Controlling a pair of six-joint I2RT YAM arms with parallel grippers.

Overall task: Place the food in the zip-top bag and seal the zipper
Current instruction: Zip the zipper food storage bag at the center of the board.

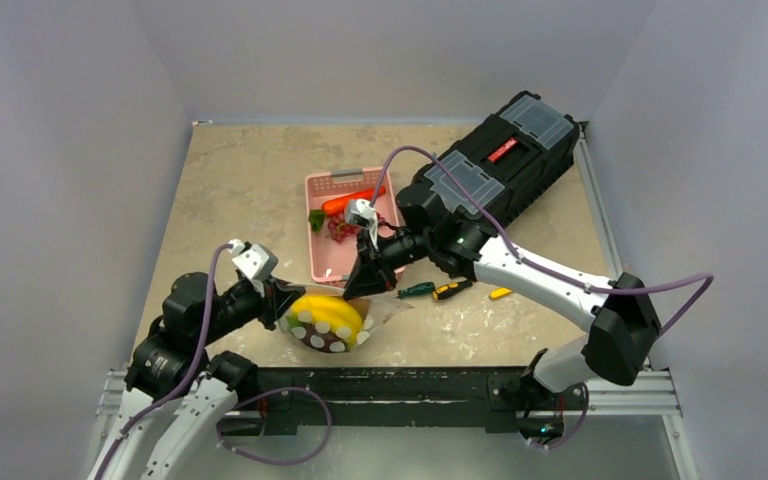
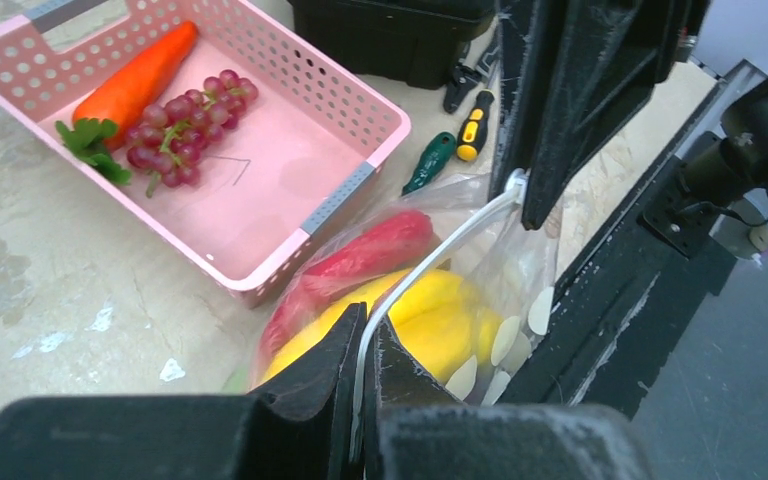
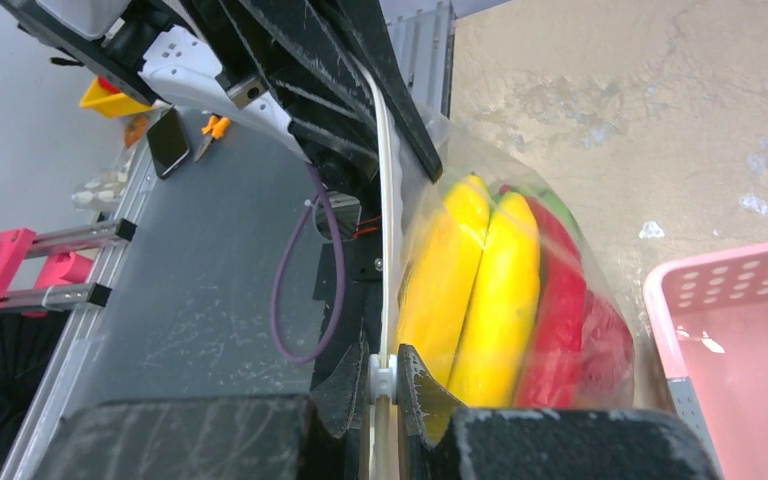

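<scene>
In the top view the left arm rises from the lower left of the frame and bends toward centre, so the left gripper (image 1: 280,303) meets the left end of the zip-top bag (image 1: 332,324) low in the middle of the picture. The right arm reaches in from the lower right, elbow raised, forearm running up-left across the table (image 1: 240,180), wrist tipped down so the right gripper (image 1: 357,288) sits at the bag's upper right corner.

Both pincers are clenched on the zipper (image 2: 443,247). In the left wrist view the left gripper's (image 2: 364,345) fingers pinch the white strip at the bottom centre, and the strip runs up-right to the right gripper (image 2: 527,195). The right wrist view shows the same strip (image 3: 385,200) held between the right gripper's (image 3: 391,378) tips at the bottom of the frame.

Inside the bag lie the banana bunch (image 3: 490,300) and a red piece (image 3: 563,300), pressed against the clear plastic. The carrot (image 2: 135,75) and grapes (image 2: 182,122) lie in the pink basket (image 2: 300,240), just above the bag. Screwdrivers (image 1: 435,290) lie right of the bag, with a black toolbox (image 1: 500,160) at the upper right
</scene>
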